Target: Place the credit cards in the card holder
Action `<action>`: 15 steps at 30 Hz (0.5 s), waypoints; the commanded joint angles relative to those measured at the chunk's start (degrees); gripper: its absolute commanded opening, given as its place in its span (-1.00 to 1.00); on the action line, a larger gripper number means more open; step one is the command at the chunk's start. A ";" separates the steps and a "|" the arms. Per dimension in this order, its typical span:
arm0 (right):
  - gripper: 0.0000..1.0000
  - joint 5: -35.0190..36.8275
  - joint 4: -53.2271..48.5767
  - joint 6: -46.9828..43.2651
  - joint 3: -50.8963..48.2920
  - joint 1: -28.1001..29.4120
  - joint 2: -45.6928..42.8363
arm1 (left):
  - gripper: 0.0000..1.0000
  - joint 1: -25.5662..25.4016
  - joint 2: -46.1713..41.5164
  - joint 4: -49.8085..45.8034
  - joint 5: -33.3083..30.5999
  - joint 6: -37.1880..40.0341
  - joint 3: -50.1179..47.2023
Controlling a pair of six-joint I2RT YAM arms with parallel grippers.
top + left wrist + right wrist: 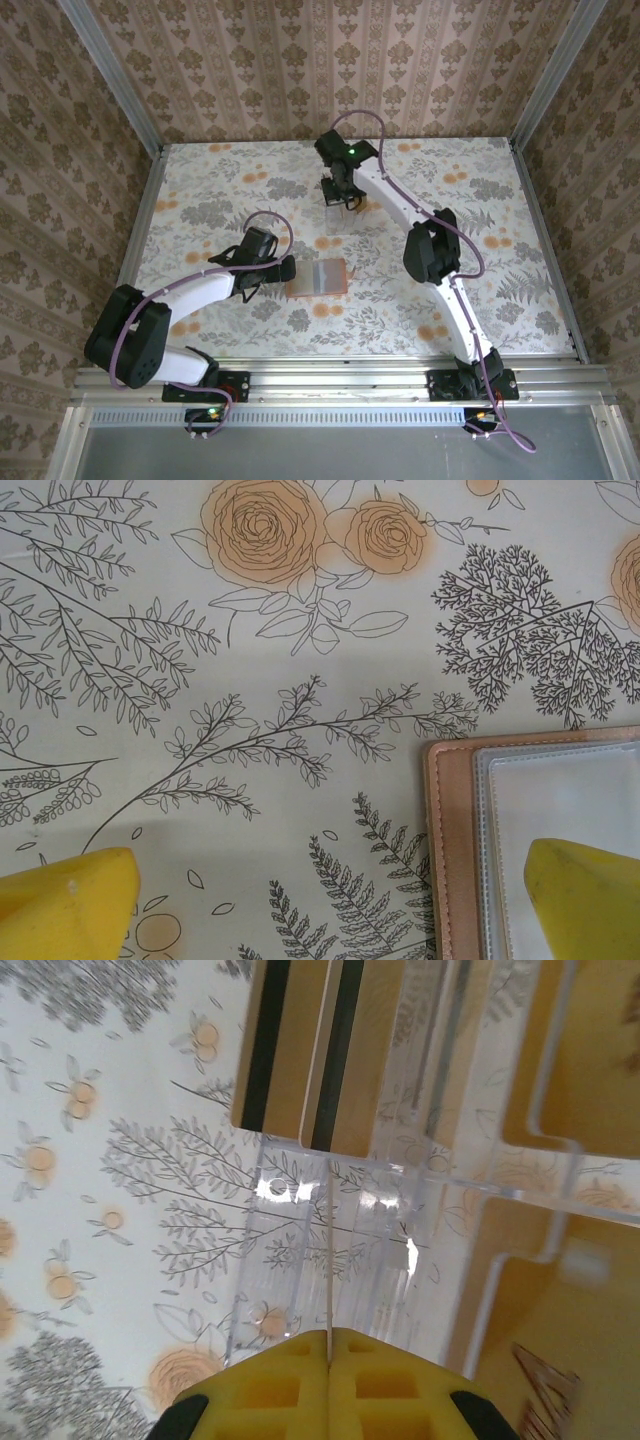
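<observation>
Nearest the arm bases, the left gripper [287, 269] hovers low with its yellow fingers [65, 905] spread wide. One finger is over the floral table [200, 190] and the other is above a clear pocket of the open card holder [318, 278], which lies flat mid-table. Farther back, the right gripper [328, 1345] is pinched tight on the thin edge of one upright card [328, 1260] in the clear stand [400, 1220], beside the other credit cards [290, 1050].

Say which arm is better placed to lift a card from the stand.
Likely right: the right pincer is shut on a credit card in the clear stand; the left pincer hangs open at the card holder.
</observation>
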 commanded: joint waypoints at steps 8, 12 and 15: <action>-1.00 -7.90 12.02 4.28 -23.73 1.58 -24.52 | 1.00 -0.45 -0.39 -3.09 -2.26 2.37 2.35; -1.00 -14.25 24.48 9.46 -42.48 1.93 -34.65 | 1.00 -0.62 -1.24 -4.18 -2.65 2.87 2.54; -1.00 -19.52 35.56 15.19 -55.98 2.58 -41.00 | 1.00 -0.88 -1.73 -5.06 -3.18 3.24 2.63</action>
